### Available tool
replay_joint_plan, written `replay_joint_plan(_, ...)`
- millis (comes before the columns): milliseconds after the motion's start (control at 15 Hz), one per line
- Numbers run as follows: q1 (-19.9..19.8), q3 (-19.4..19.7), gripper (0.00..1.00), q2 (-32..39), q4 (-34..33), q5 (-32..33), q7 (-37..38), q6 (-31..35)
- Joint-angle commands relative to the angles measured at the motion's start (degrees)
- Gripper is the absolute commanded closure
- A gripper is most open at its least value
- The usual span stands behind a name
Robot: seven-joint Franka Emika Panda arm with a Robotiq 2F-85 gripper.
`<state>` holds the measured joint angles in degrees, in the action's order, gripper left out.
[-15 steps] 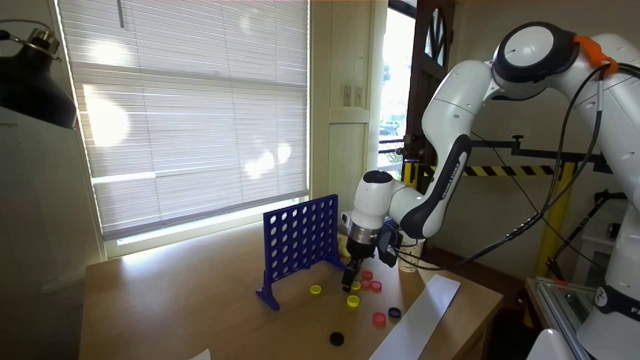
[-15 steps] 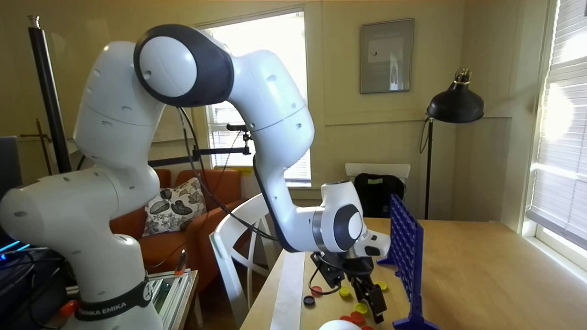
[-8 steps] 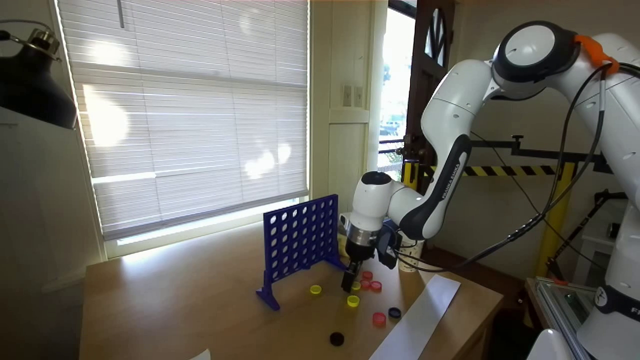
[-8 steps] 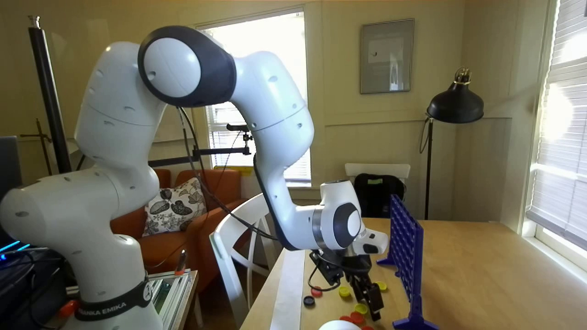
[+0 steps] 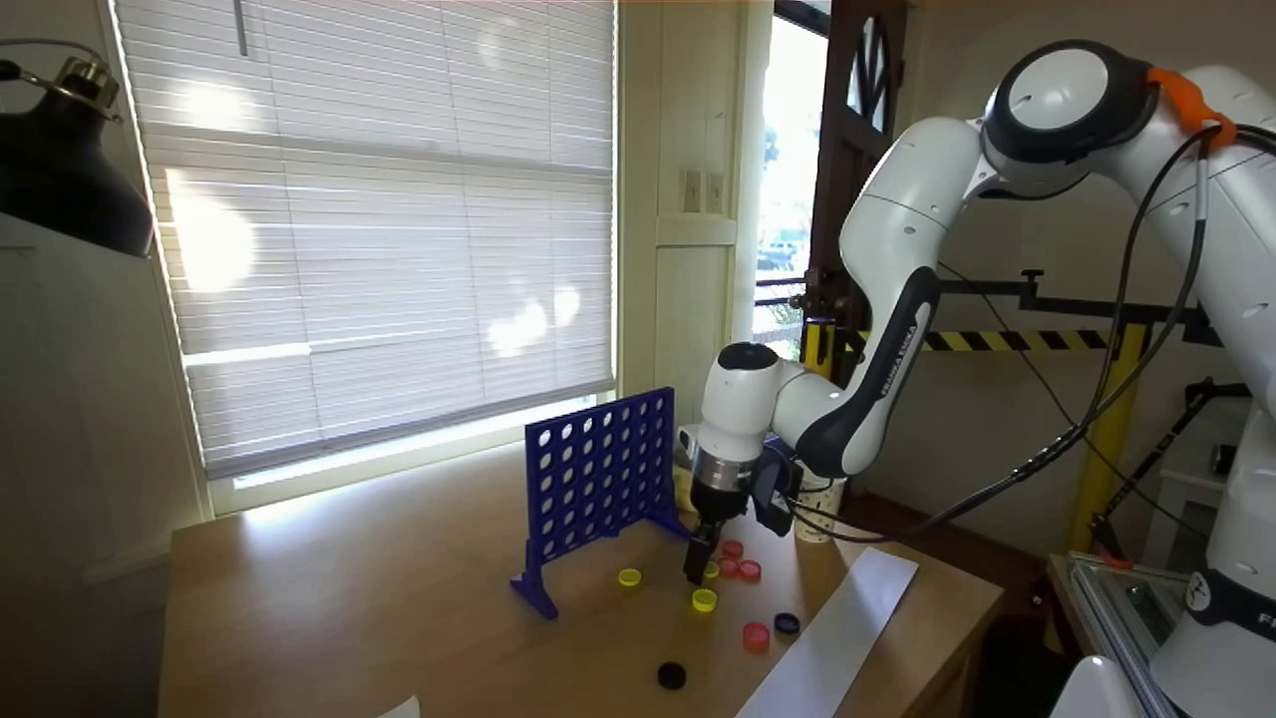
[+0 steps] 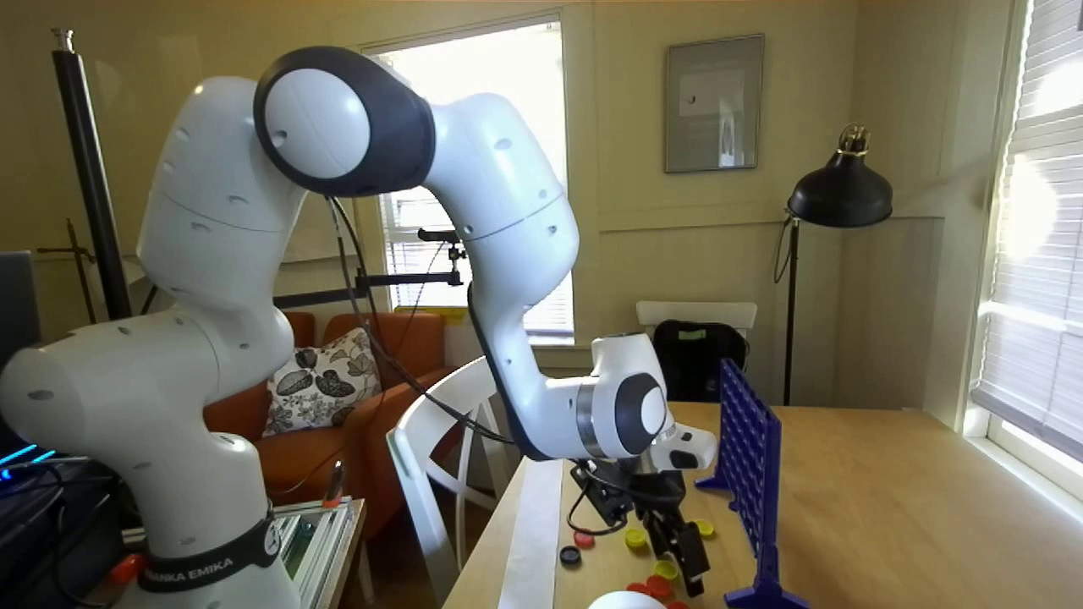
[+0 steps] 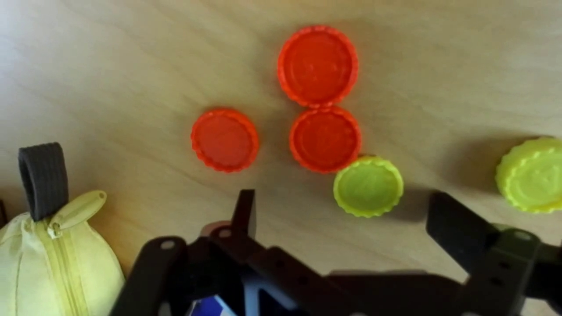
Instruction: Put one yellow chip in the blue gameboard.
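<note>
Wooden table [image 5: 399, 618] lies under your gripper [image 7: 342, 202], which is spread wide. In the wrist view, a yellow chip [image 7: 369, 186] shows in this gap, nearer its three-o'clock side, touching a red chip [image 7: 325, 139] toward eleven o'clock. In an exterior view, the board [image 5: 598, 474] stands upright between ten and eleven o'clock from your gripper.

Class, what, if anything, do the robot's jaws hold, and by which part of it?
Nothing is held: the jaws stand open, and in the wrist view the yellow chip between them shows a gap on either side.
</note>
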<state>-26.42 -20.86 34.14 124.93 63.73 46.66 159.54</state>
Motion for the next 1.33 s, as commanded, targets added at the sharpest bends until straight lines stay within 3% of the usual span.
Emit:
replay_joint_plan(0,0.4,-0.3,0.0,-0.2,0.2,-0.9,-1.2,-3.4)
replay_joint_plan(267,0.4,-0.6,0.01,0.0,0.1,-1.1,-1.3,-4.6)
replay_joint_plan(333,0.3,-0.7,0.05,0.0,0.0,-1.2,-1.4,-4.8)
replay_joint_plan(400,0.3,-0.7,0.24,0.1,0.0,-1.3,-1.4,-4.9)
replay_joint_plan(533,0.2,-0.9,0.39,0.2,-0.1,-1.4,-1.4,-5.2)
replay_joint_plan(600,9.0,8.0,0.46,-1.9,0.7,-8.2,-5.0,-1.1)
replay_joint_plan(667,1.6,0.6,0.54,0.1,-0.2,-3.2,-2.2,-4.8)
replay_joint_plan(733,2.9,1.9,0.6,-0.2,-0.2,-3.9,-3.0,-4.7)
replay_joint_plan(800,11.2,10.2,0.66,-2.3,0.8,-10.4,-6.4,-1.3)
replay_joint_plan(867,12.1,11.3,0.73,-2.2,0.3,-12.1,-7.6,-1.4)
replay_joint_plan(933,6.8,6.1,0.8,-1.3,-0.3,-8.3,-5.6,-3.9)
replay_joint_plan(1000,8.2,7.5,0.84,-1.4,-0.2,-8.7,-6.0,-3.7)
replay_joint_plan(1067,15.3,14.3,0.88,-2.7,0.3,-14.9,-9.7,-1.4)
replay_joint_plan(1133,9.1,8.4,0.91,-1.8,-0.4,-10.3,-6.9,-3.6)
replay_joint_plan(1200,16.7,16.0,0.95,-3.0,0.6,-16.6,-10.9,-0.9)
replay_joint_plan(1267,17.5,16.6,0.94,-2.9,0.6,-18.0,-11.6,-0.6)
